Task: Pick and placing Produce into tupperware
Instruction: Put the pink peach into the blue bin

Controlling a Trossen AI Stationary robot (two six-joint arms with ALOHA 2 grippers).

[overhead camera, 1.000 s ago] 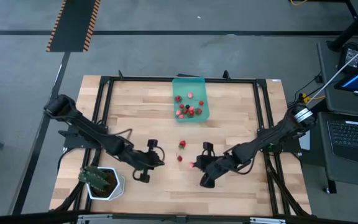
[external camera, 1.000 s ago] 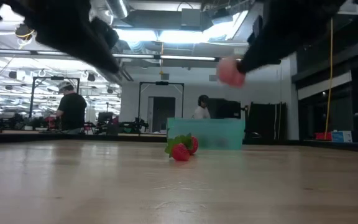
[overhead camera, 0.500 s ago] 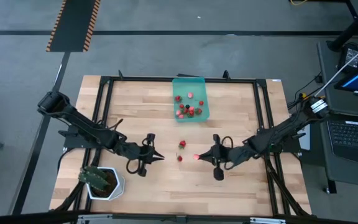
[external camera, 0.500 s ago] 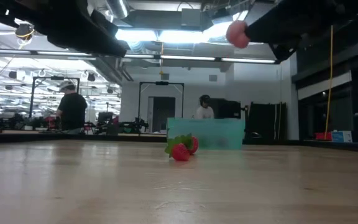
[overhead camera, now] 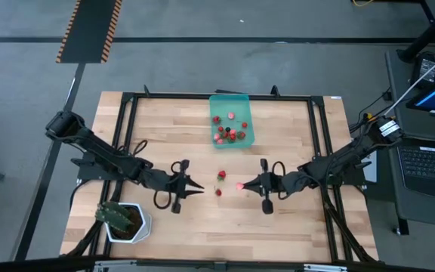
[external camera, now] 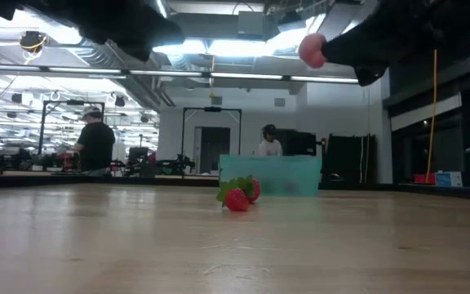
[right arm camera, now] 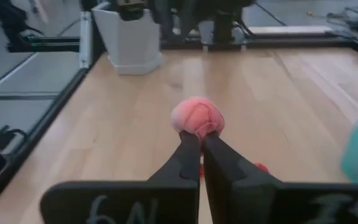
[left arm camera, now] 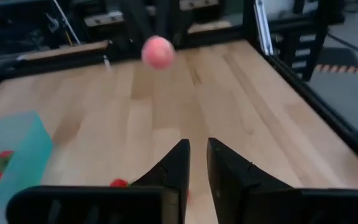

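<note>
The right gripper (overhead camera: 242, 183) pinches a pink fruit (right arm camera: 197, 117) at its very fingertips, raised well above the table (overhead camera: 293, 227); in the low view the fruit (external camera: 312, 50) hangs high, clear of the wood. The tub (overhead camera: 231, 121) sits toward the far edge at the middle, with several fruits already inside, and two loose strawberries (overhead camera: 220, 176) lie on the table between the grippers, nearer the left one. The left gripper (overhead camera: 195, 189) hovers just beside them with its fingers (left arm camera: 178, 163) slightly parted, a narrow gap between them, and nothing held. The step in hand looks like handing the pink fruit to the left gripper. The grip is shallow, only the tips biting the fruit's lower side, so the move probably wants to be smooth, with no sharp wrist turns that could roll the fruit out. It would be wise to stay at this height while the grippers meet, and release only once the left fingers have closed on the fruit so it does not fall. The right arm should keep still while the left one comes in.
</note>
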